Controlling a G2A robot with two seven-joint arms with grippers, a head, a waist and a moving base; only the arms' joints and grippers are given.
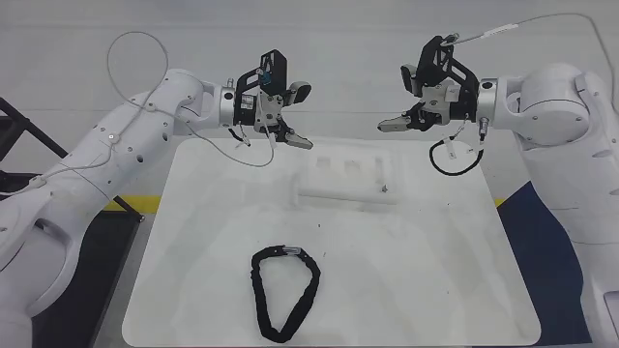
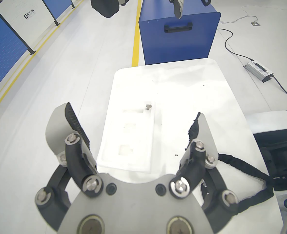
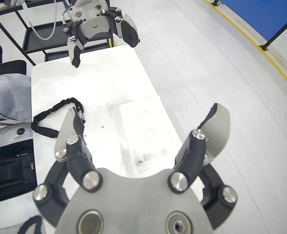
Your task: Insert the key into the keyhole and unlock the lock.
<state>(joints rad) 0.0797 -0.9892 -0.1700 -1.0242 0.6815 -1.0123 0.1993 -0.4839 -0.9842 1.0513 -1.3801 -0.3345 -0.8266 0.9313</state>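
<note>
While I am hovering above the far side of the table (image 1: 435, 271), my left gripper (image 1: 295, 139) and right gripper (image 1: 395, 125) are both gaping wide, holding nothing, key (image 1: 384, 189) is lying in the white tray (image 1: 338, 182) below them, chain lock (image 1: 283, 290) is lying nearer me

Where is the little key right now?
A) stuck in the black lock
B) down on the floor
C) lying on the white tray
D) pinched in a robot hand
C: the key lies on the white tray; the left gripper and right gripper are open and empty, and the lock lies apart from it.
</note>
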